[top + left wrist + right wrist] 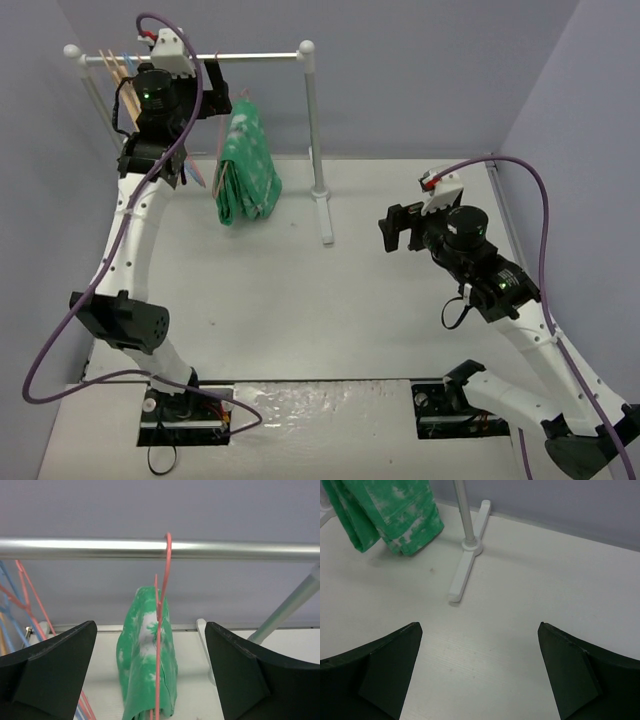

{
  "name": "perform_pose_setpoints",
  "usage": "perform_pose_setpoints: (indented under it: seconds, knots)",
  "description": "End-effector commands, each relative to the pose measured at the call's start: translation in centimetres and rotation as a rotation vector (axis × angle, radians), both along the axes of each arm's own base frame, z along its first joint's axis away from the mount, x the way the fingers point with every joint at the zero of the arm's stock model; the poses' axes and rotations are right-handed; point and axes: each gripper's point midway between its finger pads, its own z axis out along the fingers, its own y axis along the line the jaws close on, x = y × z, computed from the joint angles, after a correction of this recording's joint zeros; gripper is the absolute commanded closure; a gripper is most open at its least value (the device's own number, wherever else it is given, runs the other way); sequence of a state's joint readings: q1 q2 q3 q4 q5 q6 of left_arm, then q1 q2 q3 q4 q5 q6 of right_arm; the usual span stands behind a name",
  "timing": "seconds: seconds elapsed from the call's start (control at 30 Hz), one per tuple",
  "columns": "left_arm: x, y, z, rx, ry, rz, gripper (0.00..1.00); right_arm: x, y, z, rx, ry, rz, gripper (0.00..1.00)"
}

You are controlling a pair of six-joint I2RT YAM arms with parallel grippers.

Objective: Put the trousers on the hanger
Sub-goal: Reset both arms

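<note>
The trousers (140, 665) hang folded over the pink hanger (163, 587), which is hooked on the rail (75, 549). The left gripper (150, 627) sits just in front of them, jaws spread and gripping nothing. The right gripper (480, 627), also spread, hovers over the worktop (520, 605), well apart.

Top external: set high behind the near edge; whole table (300, 320) overlooked. Left wrist: rail (75, 549) faced level, close. Right wrist: table's far edge looked down upon. Trousers (247, 165) (135, 665) (395, 510) shared by all three.
</note>
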State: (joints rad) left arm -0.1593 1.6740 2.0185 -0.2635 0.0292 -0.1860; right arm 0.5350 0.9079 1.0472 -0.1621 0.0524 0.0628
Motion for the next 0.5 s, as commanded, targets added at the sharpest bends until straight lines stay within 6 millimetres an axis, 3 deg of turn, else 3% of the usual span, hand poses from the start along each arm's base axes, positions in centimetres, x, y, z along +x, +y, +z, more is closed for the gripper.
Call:
perform_pose_setpoints:
  seconds: [0.0,0.07,0.23,0.3,0.37,0.4,0.47]
  knots:
    - [-8.9,2.0,10.1,-0.013,-0.205,0.026,0.1,1.2,-2.9,6.6,-0.029,-0.16,-0.131,0.0]
    - [-12.4,2.7,9.4,0.009,-0.171,0.027,0.06,1.0,-4.6,8.9,-0.044,-0.204,-0.207,0.0]
    - [-19.3,5.2,3.7,0.014,-0.071,0.111,0.05,0.2,-7.2,12.8,-0.036,-0.285,-0.316,0.0]
    - [-22.9,6.2,2.0,0.015,-0.078,0.136,0.05,0.0,-7.9,13.3,-0.047,-0.3,-0.343,0.0]
    - [-24.9,7.2,-1.4,0.044,-0.012,0.168,0.05,-0.4,-9.0,13.5,-0.048,-0.305,-0.394,0.0]
    - [-25.0,7.2,-3.4,0.06,0.05,0.168,0.04,-0.4,-9.3,13.3,-0.053,-0.302,-0.414,0.0]
    - [-28.3,8.4,-5.8,0.088,0.107,0.199,0.04,-0.5,-10.0,12.7,-0.057,-0.293,-0.449,0.0]
